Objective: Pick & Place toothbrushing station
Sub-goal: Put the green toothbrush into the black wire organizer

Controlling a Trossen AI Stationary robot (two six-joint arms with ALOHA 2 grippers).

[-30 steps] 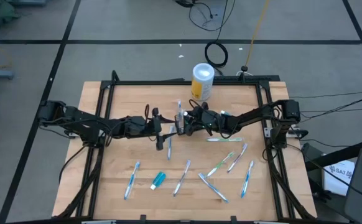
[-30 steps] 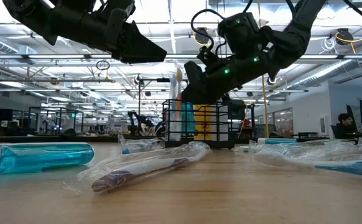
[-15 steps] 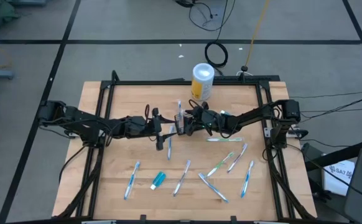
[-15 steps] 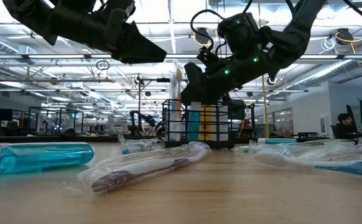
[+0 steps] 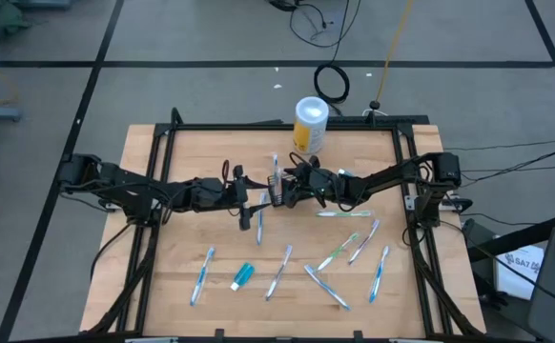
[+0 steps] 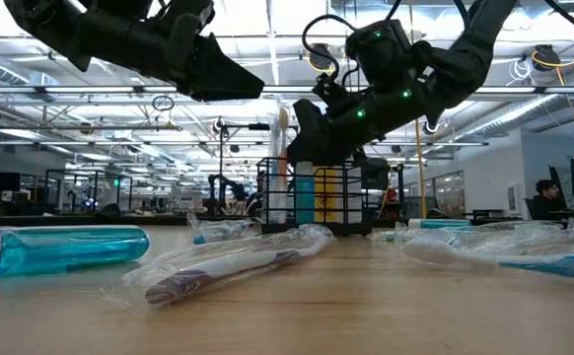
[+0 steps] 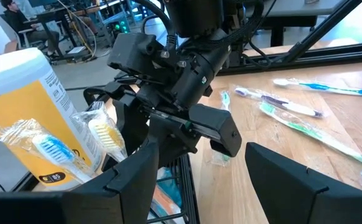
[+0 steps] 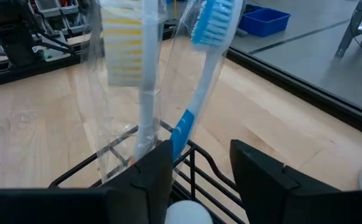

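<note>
**Basket mid-counter, right arm at it**

Wooden counter (image 5: 192, 162) carries the black wire basket (image 6: 312, 197) at its middle, toothbrushes (image 8: 145, 74) standing upright inside. Right gripper (image 5: 292, 184) is at the basket's right rim, jaws parted around its wires, with a white tube end just below them. Left gripper (image 5: 256, 202) waits just left, jaws released. Right arm is nearer.
</note>
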